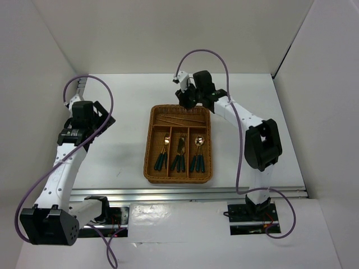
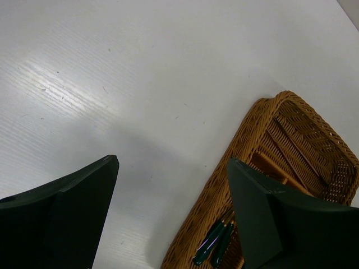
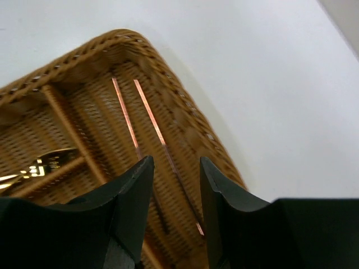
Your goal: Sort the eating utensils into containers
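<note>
The woven wicker tray [image 1: 150, 145] sits at the table's middle. Its crosswise far slot holds two reddish-brown chopsticks [image 1: 180, 120]. Its three long slots hold gold-headed utensils with teal handles: left [image 1: 162, 154], middle [image 1: 179, 154], right [image 1: 197, 154]. My right gripper [image 1: 188, 101] hovers over the tray's far right end, partly closed and empty; its wrist view shows the chopsticks [image 3: 147, 115] lying below the gap between its fingers [image 3: 134, 185]. My left gripper [image 1: 106, 120] is open and empty, well left of the tray; its wrist view shows the tray [image 2: 247, 140] and teal handles [image 2: 213, 244].
White walls enclose the table on the left, back and right. A metal rail [image 1: 190, 193] runs along the near edge by the arm bases. Bare white tabletop lies left and right of the tray.
</note>
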Available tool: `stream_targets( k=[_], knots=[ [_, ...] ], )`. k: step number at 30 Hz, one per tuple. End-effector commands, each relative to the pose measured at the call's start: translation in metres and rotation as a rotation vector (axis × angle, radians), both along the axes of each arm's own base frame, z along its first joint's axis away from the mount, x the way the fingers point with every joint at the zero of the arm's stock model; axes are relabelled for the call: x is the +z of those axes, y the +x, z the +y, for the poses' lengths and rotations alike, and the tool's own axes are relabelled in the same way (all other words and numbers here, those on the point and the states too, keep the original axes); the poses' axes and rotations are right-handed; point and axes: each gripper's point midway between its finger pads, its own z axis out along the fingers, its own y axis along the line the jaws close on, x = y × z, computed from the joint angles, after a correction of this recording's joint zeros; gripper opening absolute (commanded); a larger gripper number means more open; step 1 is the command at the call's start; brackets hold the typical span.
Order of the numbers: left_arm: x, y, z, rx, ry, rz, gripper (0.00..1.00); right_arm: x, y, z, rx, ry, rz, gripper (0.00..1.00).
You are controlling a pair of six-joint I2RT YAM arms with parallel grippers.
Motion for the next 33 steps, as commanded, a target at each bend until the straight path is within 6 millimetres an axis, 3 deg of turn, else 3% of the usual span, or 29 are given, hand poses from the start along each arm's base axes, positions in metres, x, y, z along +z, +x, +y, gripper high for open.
stream_targets(
  k=[1,4,7,8,9,11,12,13,14,17,19,20,22,28,33],
  knots=[
    [0.003,0.005,0.001,-0.026,0.025,-0.018,0.93,-0.008,-0.016,0.022,0.058,0.075,0.118,0.46],
    [-0.003,0.01,-0.006,-0.08,0.019,-0.01,0.94,-0.017,-0.016,0.021,0.033,0.082,0.134,0.42],
    [-0.013,0.019,-0.019,-0.175,0.0,0.009,0.95,-0.004,-0.016,0.012,-0.023,0.102,0.091,0.4],
    [-0.012,0.021,-0.022,-0.209,0.01,0.012,0.97,0.013,-0.017,0.009,-0.05,0.132,0.062,0.4],
    [-0.014,0.023,-0.024,-0.228,0.011,0.014,1.0,0.016,-0.018,0.007,-0.067,0.146,0.039,0.52],
    [-0.013,0.028,-0.028,-0.278,0.027,-0.002,1.0,0.032,-0.017,-0.004,-0.138,0.176,-0.006,0.63],
    [-0.011,0.03,-0.029,-0.299,0.036,-0.014,1.0,0.05,-0.019,-0.016,-0.174,0.209,-0.055,0.72],
    [-0.009,0.032,-0.031,-0.318,0.045,-0.027,1.0,0.058,-0.019,-0.025,-0.208,0.225,-0.076,0.97],
    [-0.002,0.032,-0.032,-0.344,0.064,-0.052,1.0,0.066,-0.019,-0.034,-0.27,0.246,-0.096,1.0],
    [0.013,0.032,-0.034,-0.377,0.096,-0.119,1.0,0.106,-0.033,-0.064,-0.397,0.32,-0.179,1.0],
    [0.026,0.033,-0.04,-0.414,0.098,-0.182,1.0,0.111,-0.036,-0.085,-0.494,0.335,-0.204,1.0],
    [0.032,0.03,-0.04,-0.413,0.103,-0.207,1.0,0.126,-0.043,-0.091,-0.521,0.38,-0.22,1.0],
    [0.043,0.027,-0.046,-0.438,0.096,-0.248,1.0,0.126,-0.051,-0.1,-0.561,0.407,-0.225,1.0],
    [0.051,0.015,-0.04,-0.42,0.127,-0.264,1.0,0.146,-0.088,-0.129,-0.668,0.523,-0.249,1.0],
    [0.028,0.0,-0.034,-0.405,0.143,-0.163,1.0,0.141,-0.127,-0.153,-0.74,0.607,-0.243,1.0]
  ],
)
